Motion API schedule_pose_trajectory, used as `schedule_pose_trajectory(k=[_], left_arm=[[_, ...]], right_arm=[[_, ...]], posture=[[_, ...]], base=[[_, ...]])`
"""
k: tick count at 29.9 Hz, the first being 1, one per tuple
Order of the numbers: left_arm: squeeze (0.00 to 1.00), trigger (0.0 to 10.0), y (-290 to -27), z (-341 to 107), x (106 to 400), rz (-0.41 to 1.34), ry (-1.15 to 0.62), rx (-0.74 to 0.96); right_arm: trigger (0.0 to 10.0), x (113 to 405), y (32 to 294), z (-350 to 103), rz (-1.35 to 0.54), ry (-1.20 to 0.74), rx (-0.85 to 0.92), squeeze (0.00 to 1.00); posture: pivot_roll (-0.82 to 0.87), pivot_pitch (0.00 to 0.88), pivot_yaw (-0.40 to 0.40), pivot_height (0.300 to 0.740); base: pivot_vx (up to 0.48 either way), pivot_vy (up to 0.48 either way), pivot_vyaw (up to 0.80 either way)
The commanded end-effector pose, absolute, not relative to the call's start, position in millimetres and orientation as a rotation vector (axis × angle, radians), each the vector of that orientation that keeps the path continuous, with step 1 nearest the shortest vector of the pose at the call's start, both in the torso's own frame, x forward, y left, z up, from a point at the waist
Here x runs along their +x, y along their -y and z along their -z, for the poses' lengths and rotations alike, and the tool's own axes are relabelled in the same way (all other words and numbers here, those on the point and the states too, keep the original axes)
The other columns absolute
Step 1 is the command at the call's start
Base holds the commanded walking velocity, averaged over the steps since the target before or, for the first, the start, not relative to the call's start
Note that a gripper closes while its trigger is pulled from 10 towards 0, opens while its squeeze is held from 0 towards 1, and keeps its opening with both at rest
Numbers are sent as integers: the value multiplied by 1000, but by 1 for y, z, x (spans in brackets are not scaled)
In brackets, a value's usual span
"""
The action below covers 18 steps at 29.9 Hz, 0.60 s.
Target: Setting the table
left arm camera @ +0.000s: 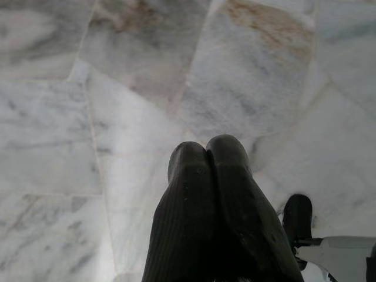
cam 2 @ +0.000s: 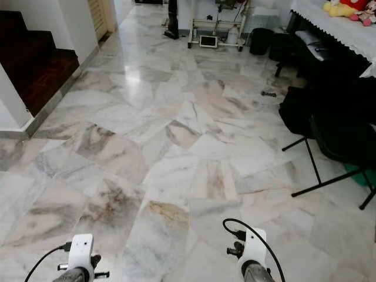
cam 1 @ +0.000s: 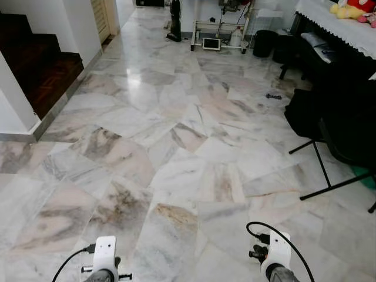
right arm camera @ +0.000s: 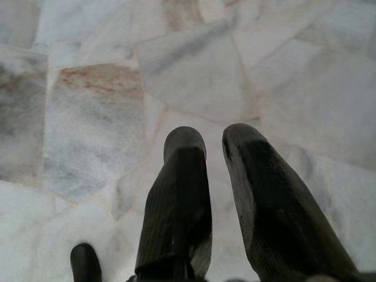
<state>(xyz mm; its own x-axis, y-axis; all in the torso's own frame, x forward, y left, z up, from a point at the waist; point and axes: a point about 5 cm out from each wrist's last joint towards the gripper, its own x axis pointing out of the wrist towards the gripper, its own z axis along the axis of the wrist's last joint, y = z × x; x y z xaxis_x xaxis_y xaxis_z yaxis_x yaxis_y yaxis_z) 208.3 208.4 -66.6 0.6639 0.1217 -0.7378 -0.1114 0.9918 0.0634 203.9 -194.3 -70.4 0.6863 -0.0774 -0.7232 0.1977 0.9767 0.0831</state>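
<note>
Nearest: both arms hang low over the marble floor [cam 1: 176, 176], idle. Left gripper [left arm camera: 207, 154] has its fingers pressed together, holding nothing. Right gripper [right arm camera: 214, 144] has a small gap between its fingers, also holding nothing.

Mid: bare floor ahead. On the right, a black folding chair [cam 1: 329, 176] with thin legs splayed out onto the floor, and dark bags or cases above it. A small dark object [cam 1: 273, 95] lies on the floor further on; too small to identify.

Left: dark wooden stairs [cam 1: 35, 64] behind a white wall.

Far: white wheeled cart [cam 1: 220, 35] w/ a bottle, a dark bin beside it. Far right, a white lace-edged cloth [cam 1: 335, 26] over a dark piece of furniture, w/ soft toys on top; prob. a piano, not a dining table, though it's cut off by the frame edge.

Task's things: no plates, cutlery or dining table visible here, so no location, pointing direction or long axis can be given.

Risks, as I judge them: walking fwd near the right side could catch a foot on the chair's legs and tip it. The polished marble looks slick, so slipping in a turn is possible. The loose wrist cables could snag.
</note>
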Motion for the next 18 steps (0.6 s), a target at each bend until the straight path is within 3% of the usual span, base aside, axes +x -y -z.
schedule_pose_trajectory(k=[1, 18], left_arm=[[0, 10000, -205, 70, 205, -117, -858, 9], [0, 10000, -209, 72, 199, -150, -875, -85]], right_arm=[[10000, 199, 197, 73, 171, -818, 160, 0], [10000, 191, 197, 77, 163, -854, 141, 0]], posture=[[76, 0, -78, 740], [74, 0, -98, 740]], base=[[0, 0, -781], [0, 0, -781]])
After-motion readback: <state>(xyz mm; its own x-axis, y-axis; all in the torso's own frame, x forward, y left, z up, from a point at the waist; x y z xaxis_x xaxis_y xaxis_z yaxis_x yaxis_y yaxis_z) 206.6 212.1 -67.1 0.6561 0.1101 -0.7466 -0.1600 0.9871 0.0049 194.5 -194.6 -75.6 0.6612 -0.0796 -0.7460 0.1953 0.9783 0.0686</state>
